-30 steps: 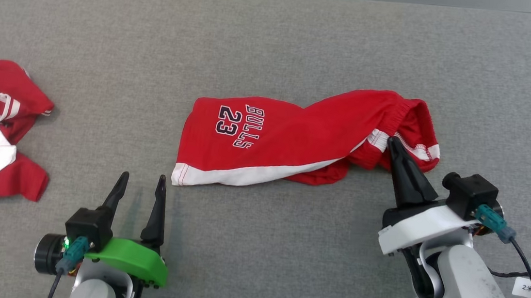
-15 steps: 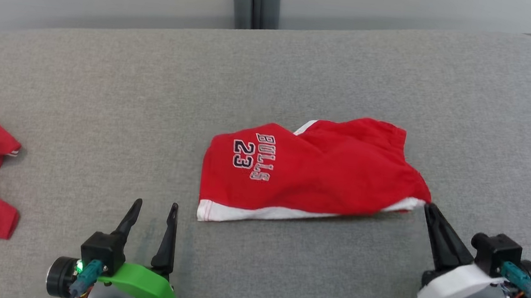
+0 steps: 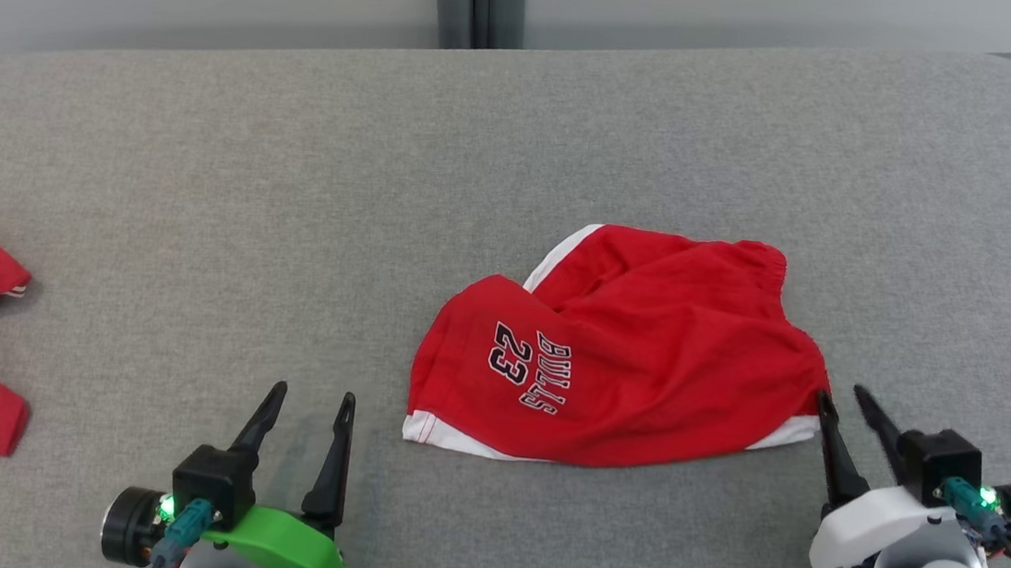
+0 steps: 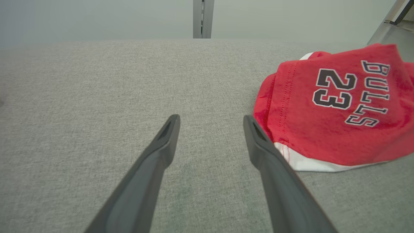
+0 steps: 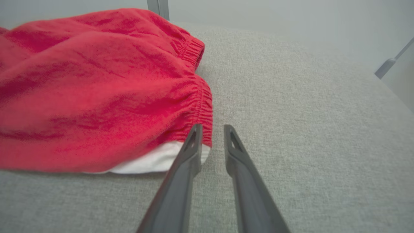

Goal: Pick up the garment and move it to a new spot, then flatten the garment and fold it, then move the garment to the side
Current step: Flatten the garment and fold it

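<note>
Soft, even, bright light with faint shadows; the garment blurs close up in the right wrist view.

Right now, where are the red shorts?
In the head view the red shorts lie on the grey surface, right of centre, their right edge beside the right gripper.

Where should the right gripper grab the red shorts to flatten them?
Probably the gathered elastic waistband at the right edge of the red shorts, low near the white trim, approached from the right by the right gripper. That edge bunches up off the grey surface right beside its parted fingers, giving a fold to pinch.
</note>
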